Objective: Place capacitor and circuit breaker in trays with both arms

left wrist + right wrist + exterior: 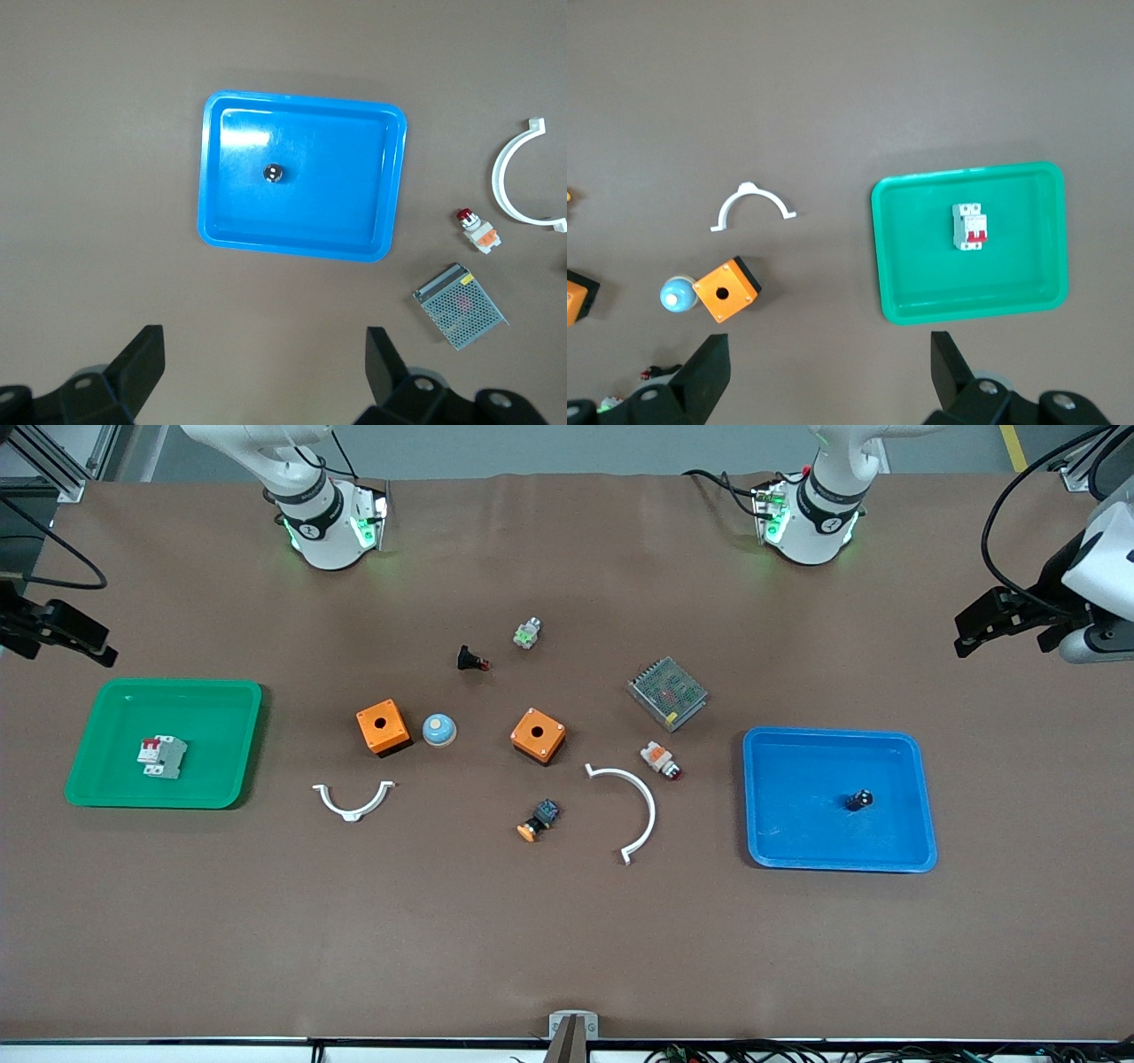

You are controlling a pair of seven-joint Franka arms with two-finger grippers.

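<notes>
The capacitor [858,800], a tiny black cylinder with a silvery top, stands in the blue tray [797,841] at the left arm's end of the table. It also shows in the left wrist view [275,173]. The circuit breaker [162,756], a white-grey block with red levers, lies in the green tray [106,788] at the right arm's end, and shows in the right wrist view [970,227]. My left gripper [970,633] [263,363] is open and empty, high over the table's edge by the blue tray. My right gripper [93,645] [830,363] is open and empty, high by the green tray.
Between the trays lie two orange boxes [383,726] [538,735], a blue-domed part [438,731], two white curved clips [353,801] [631,806], a metal mesh box [667,693], a white-and-orange button [660,760], a black flared part [469,660] and an orange-capped button [539,820].
</notes>
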